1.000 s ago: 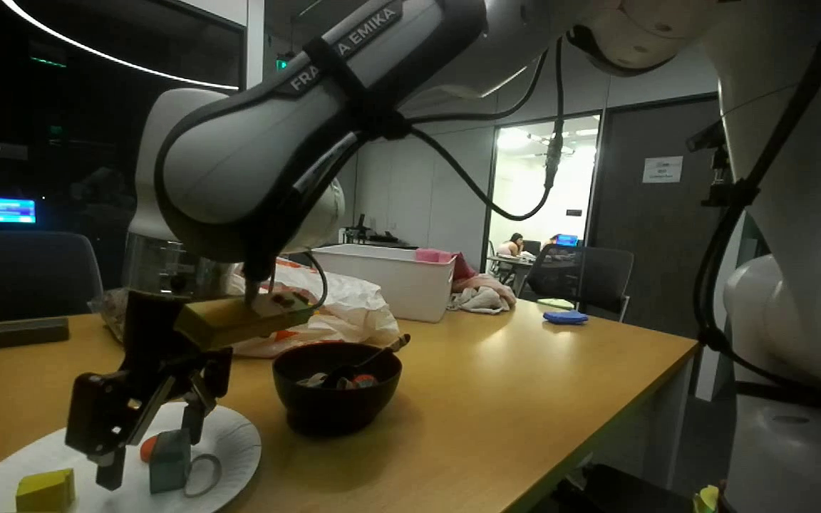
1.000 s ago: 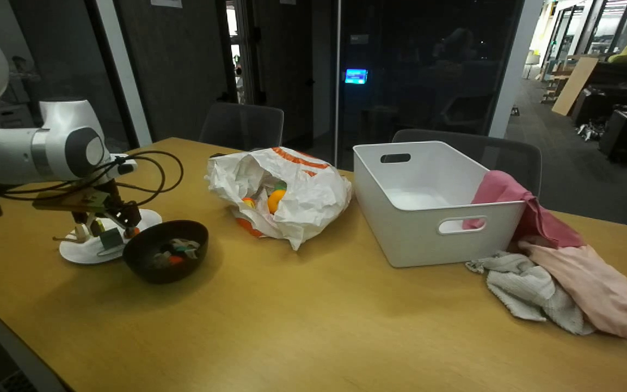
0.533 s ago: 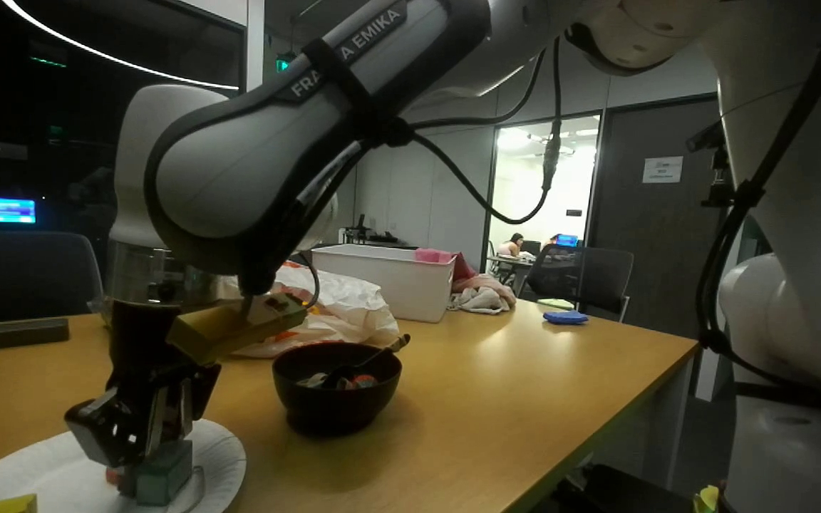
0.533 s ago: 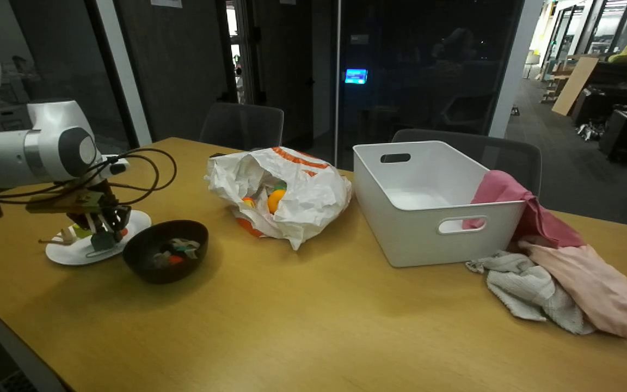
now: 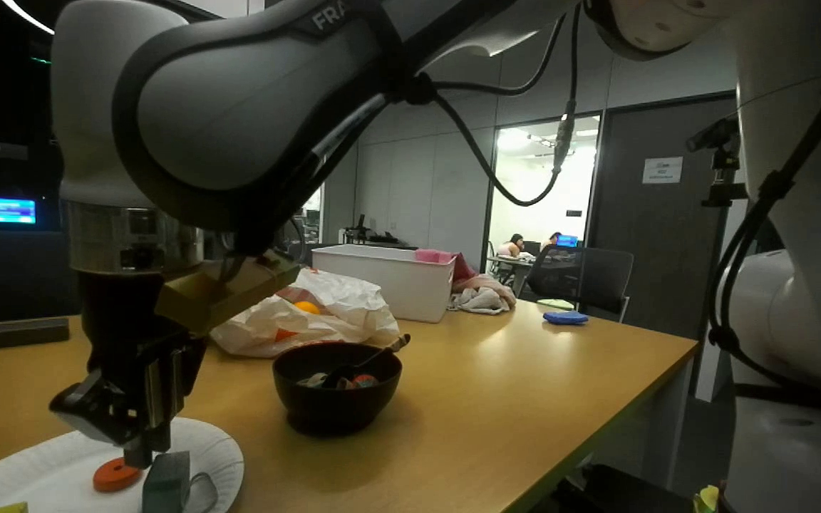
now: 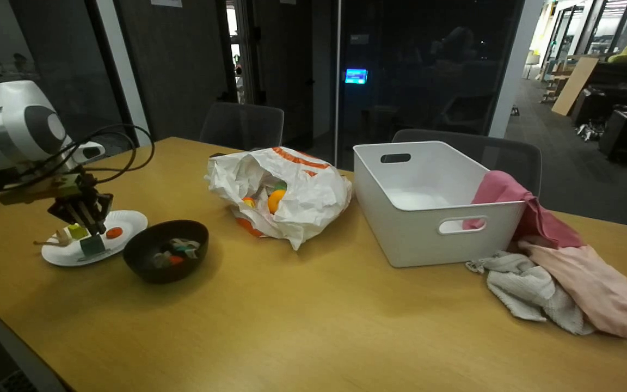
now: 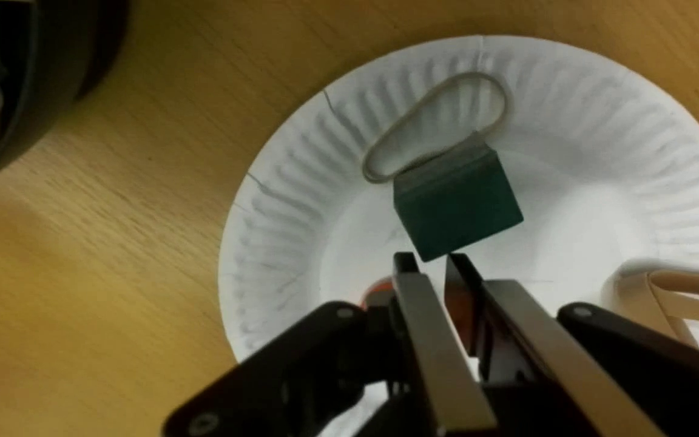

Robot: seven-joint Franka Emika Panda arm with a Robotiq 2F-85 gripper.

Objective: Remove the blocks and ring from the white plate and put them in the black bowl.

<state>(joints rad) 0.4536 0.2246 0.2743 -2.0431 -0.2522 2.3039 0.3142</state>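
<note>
Wrist view: a green block (image 7: 465, 209) sits at a slant on the white plate (image 7: 283, 243), a little right of the picture's centre. A thin tan ring (image 7: 410, 113) lies against its upper side, reaching onto the plate's ribbed border. From the bottom edge comes the gripper (image 7: 431, 262), tips just below the block's lowest corner; whether they touch it I cannot tell. Its jaws stand a narrow gap apart with nothing held between them.

In both exterior views an orange round piece (image 5: 117, 475) lies flat on the plate near the block. A yellow block (image 6: 77, 231) rests on the plate's left part in an exterior view, beside a tan strip piece (image 6: 61, 238).

Right of the plate in both exterior views stands the black bowl (image 5: 336, 402), with small mixed pieces (image 6: 174, 256) and a spoon-like utensil (image 5: 398, 344) in it. Farther right on the table (image 6: 292, 326) lie a crumpled white bag (image 6: 313, 201) and a white bin (image 6: 428, 234), pink cloth (image 6: 536, 218) draped over its side.
</note>
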